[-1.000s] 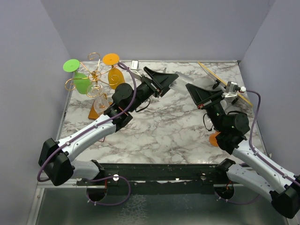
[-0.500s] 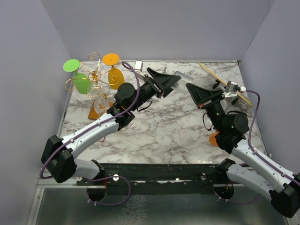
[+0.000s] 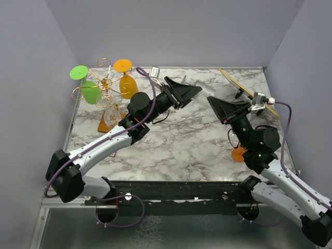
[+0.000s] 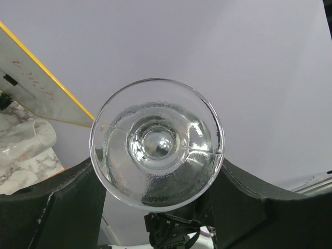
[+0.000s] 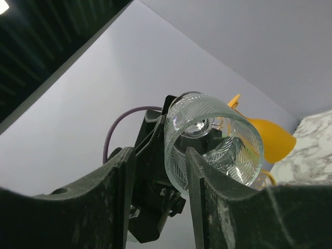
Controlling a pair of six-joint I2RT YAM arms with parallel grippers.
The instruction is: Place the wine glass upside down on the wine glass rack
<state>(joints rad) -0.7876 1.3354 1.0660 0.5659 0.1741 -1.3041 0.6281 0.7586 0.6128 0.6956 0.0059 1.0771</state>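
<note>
my left pincer [image 4: 158, 168] grips the clear ribbed wine glass [image 5: 212, 142] at its foot end. my right pincer [image 5: 159, 153] is half open beside the bowl. risk: shallow hold, the glass could tip out.

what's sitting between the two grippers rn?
The clear wine glass: top view shows it bridging left gripper and right gripper, bowl gripped near its base by the left, rim just beyond the right's open fingertips.

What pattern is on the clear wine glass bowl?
Etched leaf-vein ribbing on the wine glass bowl, otherwise clear. Best seen in the right wrist view.
</note>
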